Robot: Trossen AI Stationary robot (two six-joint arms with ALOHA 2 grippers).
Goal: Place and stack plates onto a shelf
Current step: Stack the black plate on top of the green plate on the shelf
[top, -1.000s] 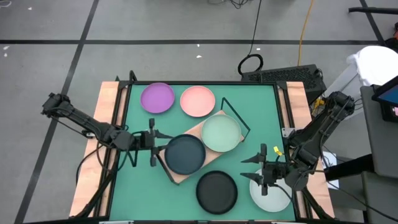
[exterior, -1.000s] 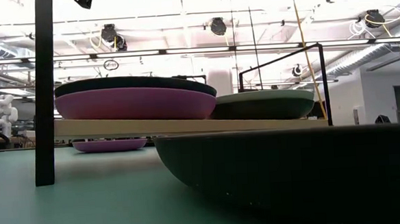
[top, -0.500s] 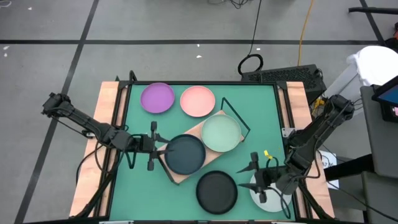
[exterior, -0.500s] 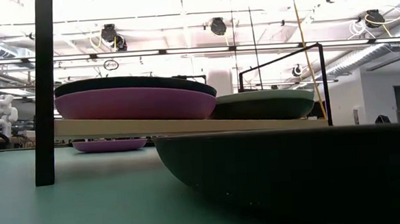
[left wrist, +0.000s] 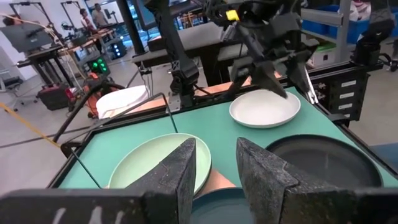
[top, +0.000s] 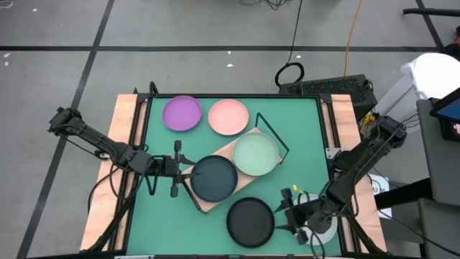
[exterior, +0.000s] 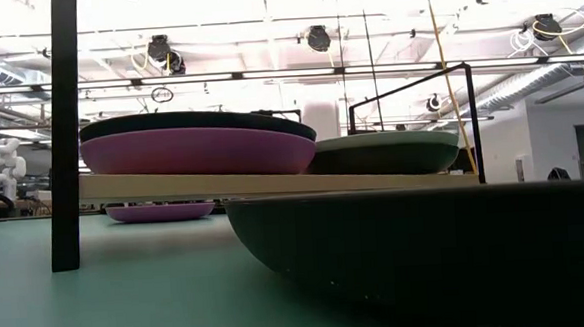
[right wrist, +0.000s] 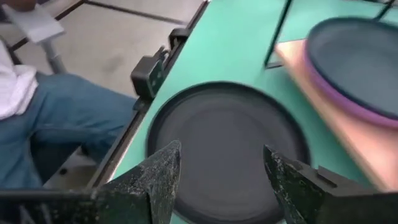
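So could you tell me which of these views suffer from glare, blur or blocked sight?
Low view: bright ceiling lights wash out the background, and the black plate looms close, filling the lower frame. Right wrist view: the dark teal plate and shelf edge look smeared. High view: evenly lit, no glare.

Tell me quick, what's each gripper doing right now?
Left gripper: jaws part open, empty, beside the dark teal plate.
Right gripper: open, empty, near the black plate.

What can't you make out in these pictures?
- White plate, high view: mostly covered by the right gripper and its arm.
- Purple plate on the shelf, high view: hidden under the dark teal plate.
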